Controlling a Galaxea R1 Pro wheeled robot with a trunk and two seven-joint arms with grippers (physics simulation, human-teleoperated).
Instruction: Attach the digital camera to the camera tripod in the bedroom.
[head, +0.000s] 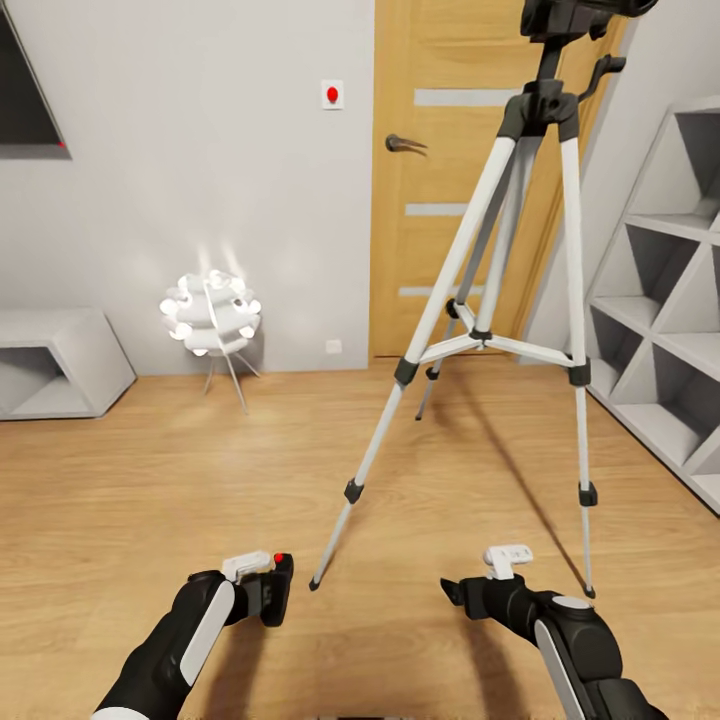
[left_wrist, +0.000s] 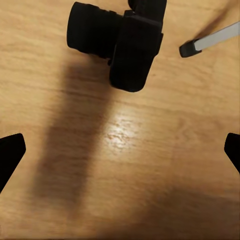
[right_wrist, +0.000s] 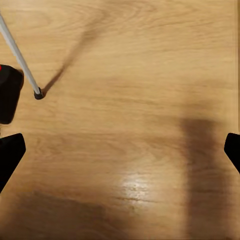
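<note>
**Camera at the left arm, tripod head high above**

The small black boxy digital camera with its red button (head: 272, 588) sits at the tip of the left gripper (head: 258, 590), low over the light wood floor (head: 150, 470). In the left wrist view the camera (left_wrist: 120, 42) lies ahead of the jaws, lens barrel crosswise to them; whether they clamp it I cannot tell. The right gripper (head: 462, 592) hangs empty, jaws spread wide by its wrist view.

The tall silver-legged camera tripod with black clamps (head: 500, 300) stands just ahead, between the arms; its nearest foot (head: 314, 583) is just beside the camera. Its black head (head: 570, 15) sits far above both arms, so the left arm, nearer the camera, likely faces a long upward carry.
</note>
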